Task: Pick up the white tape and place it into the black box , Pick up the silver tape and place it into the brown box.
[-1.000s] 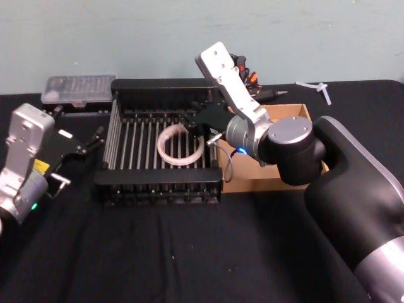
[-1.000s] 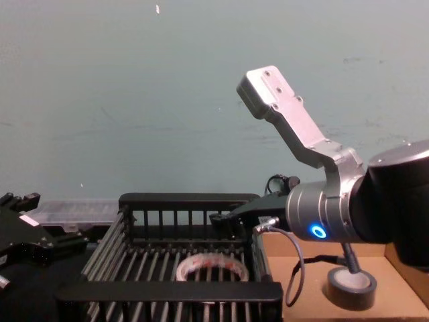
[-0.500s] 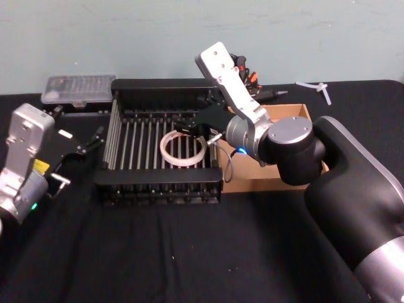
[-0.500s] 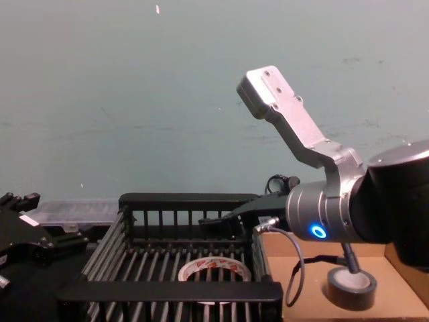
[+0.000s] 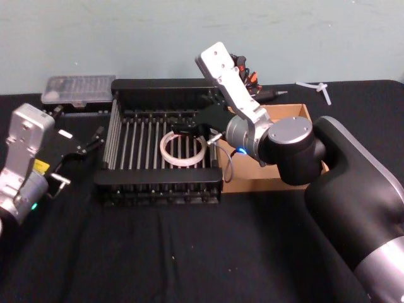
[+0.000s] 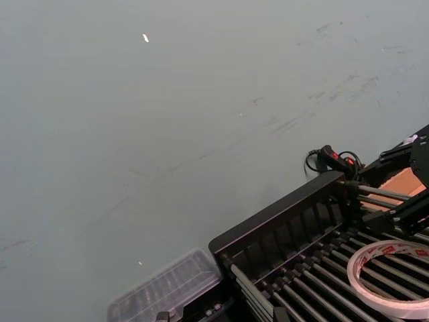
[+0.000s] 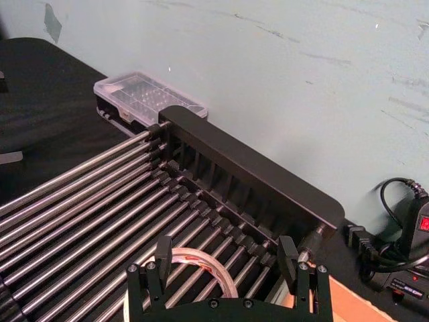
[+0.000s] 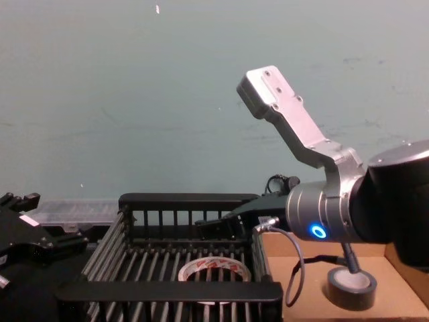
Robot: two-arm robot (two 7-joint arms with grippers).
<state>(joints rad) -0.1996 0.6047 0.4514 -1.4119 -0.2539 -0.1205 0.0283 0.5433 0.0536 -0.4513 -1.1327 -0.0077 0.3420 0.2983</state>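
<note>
White tape (image 5: 182,149) lies flat on the bars of the black box (image 5: 163,88), just below and in front of the right gripper (image 7: 226,258), whose fingers are spread wide and empty. Silver tape (image 8: 352,285) sits in the brown box (image 5: 297,112), right of the black box. The left gripper (image 5: 95,137), left of the black box, is farther off. One of each.

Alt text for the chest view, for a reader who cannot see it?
The white tape lies flat on the bars of the black box, with the right tool open just above it. The silver tape sits in the brown box at right.
</note>
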